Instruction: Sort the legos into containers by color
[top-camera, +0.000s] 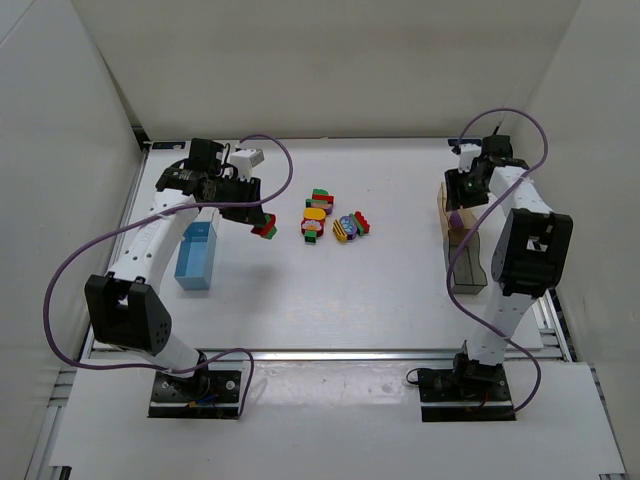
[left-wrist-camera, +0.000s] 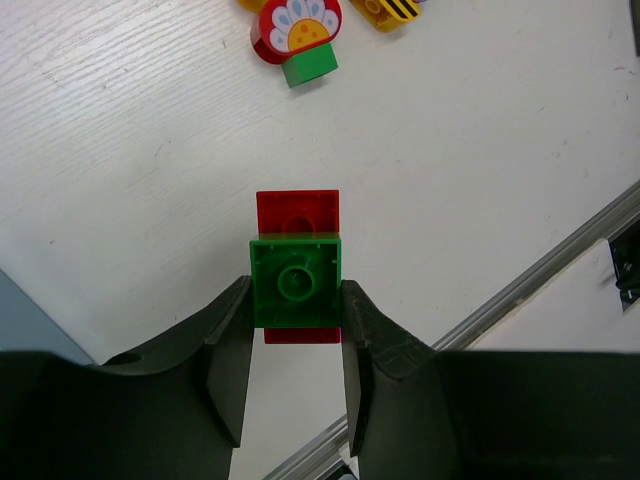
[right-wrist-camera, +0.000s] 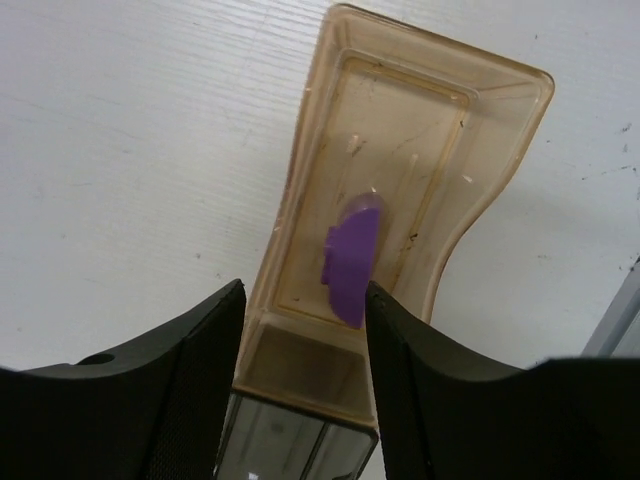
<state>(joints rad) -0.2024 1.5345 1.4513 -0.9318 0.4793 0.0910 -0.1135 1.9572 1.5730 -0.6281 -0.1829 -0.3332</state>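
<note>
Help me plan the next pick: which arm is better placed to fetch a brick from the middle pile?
Likely right: the right tool is open and empty above the tan container; the left tool is shut on a green-and-red stack.

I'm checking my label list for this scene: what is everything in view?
loose legos: one cluster, red, green, yellow, purple; table centre
green-and-red stack: one; in left gripper
purple lego: one; in tan container
tan container: one; right side
dark container: one, smoky; just nearer than the tan one
light blue container: one; left side
table: one, white
left gripper: shut on stack
right gripper: open, above tan container
</note>
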